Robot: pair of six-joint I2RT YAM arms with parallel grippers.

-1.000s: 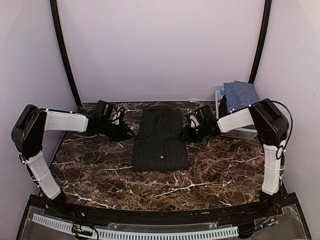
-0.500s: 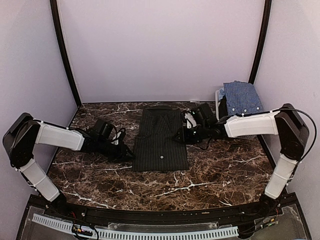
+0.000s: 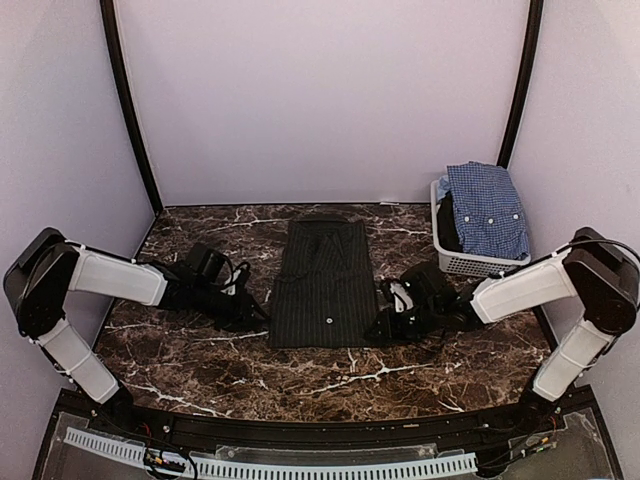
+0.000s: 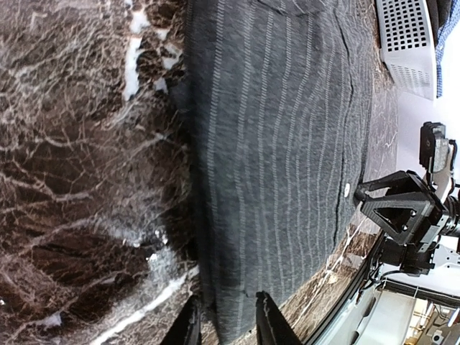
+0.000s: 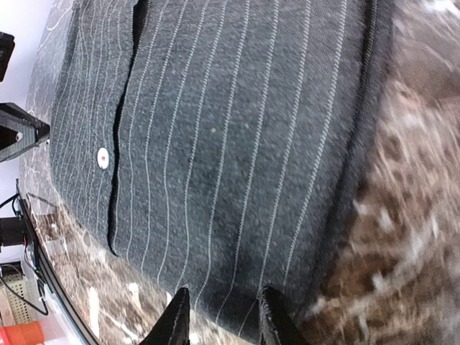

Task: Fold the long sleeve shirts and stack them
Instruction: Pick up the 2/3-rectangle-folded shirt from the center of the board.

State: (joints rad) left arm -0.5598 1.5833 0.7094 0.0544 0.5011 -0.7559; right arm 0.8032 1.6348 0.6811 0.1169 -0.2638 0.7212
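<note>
The black pinstriped long sleeve shirt (image 3: 325, 285) lies folded into a flat rectangle in the middle of the table. My left gripper (image 3: 262, 315) sits low at its near left edge. In the left wrist view its jaws (image 4: 226, 300) stand open astride that edge of the shirt (image 4: 287, 144), one finger over the cloth and one over the marble. My right gripper (image 3: 385, 318) is at the near right edge, open, both fingertips just over the shirt's (image 5: 237, 129) hem (image 5: 224, 291). The blue-and-white check shirt (image 3: 487, 205) lies heaped in the basket.
A white slatted basket (image 3: 450, 262) stands at the back right, against the right wall. The dark marble table (image 3: 200, 360) is walled on three sides. A black rail runs along its near edge (image 3: 300, 425).
The right arm has swung from the shirt's upper right side down to its near right corner. The left gripper has moved from the upper left to the near left edge. The shirt has shifted slightly toward the near right.
</note>
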